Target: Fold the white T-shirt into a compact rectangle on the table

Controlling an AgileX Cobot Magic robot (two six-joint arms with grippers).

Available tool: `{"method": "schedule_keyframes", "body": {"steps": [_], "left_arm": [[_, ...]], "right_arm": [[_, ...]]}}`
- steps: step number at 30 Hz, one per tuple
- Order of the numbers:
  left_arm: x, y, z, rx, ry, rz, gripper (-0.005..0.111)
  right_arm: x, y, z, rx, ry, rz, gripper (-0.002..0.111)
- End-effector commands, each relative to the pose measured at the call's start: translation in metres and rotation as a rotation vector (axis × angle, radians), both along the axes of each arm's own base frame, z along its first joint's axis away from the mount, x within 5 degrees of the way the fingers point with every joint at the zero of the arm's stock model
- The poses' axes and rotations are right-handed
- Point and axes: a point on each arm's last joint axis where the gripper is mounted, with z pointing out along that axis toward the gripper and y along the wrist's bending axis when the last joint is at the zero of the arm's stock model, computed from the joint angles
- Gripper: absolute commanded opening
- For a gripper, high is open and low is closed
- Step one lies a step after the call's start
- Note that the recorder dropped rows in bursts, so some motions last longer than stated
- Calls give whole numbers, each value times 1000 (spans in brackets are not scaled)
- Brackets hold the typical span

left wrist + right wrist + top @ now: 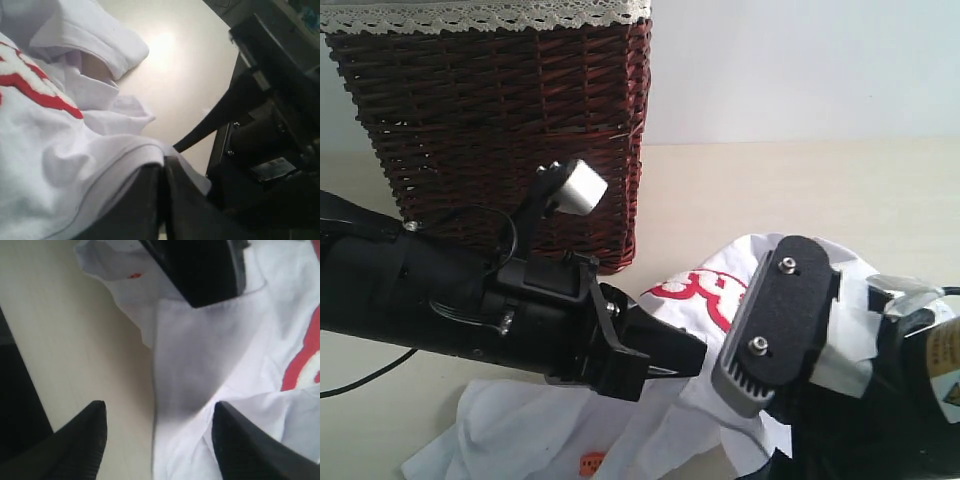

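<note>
Gripping a fold of the white T-shirt (510, 425), my left gripper (162, 165) is closed. Its two dark fingers are pressed together, and as far as I can tell the cloth is pinched at their tips. Fabric drapes over one finger and stretches away from the tips like a small tent.

My right gripper (157, 435) is open and holds nothing. It hangs just beside the left one, at about the same height. One finger is above bare bench, the other above the shirt, and the shirt's edge runs beneath the gap between them.

The shirt lies crumpled on the bench (800, 190) under both arms. It is a loose heap of overlapping folds, with no flat panel and no straight edge to be seen. Part of the red lettering (705, 290) shows on a raised bunch between the two grippers. A small orange piece peeks out on the side nearest the camera.

My judgement is that the fold has barely begun. No step looks finished. The shirt has not been spread out, no sleeve is turned in, and nothing resembles a rectangle. The likely step in hand is taking hold with both grippers so the cloth can be pulled flat. After that, all the folding is left to do.

Farther back on the bench stands a tall dark wicker basket (490, 130) with white lace trim (490, 14) along its rim. It is close behind my left arm but clear of the shirt. Beyond it is a plain pale wall (800, 70).
</note>
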Motion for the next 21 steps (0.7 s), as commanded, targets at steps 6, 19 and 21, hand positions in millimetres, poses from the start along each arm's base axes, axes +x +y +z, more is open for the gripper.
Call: {"method": "schedule_keyframes", "body": {"steps": [6,19,21], "left_arm": [[-7,-2,8,-66,24,-56,0],[-7,0,4,-14,-26,-84,1],[-4,1,2,15,-50,-47,7]], "right_arm": [[24,11,-19,-116,-50,-103,47],[37,-9,-6,-367,-163,-166,0],[38,-13,-3,-384,-182,-217,0]]}}
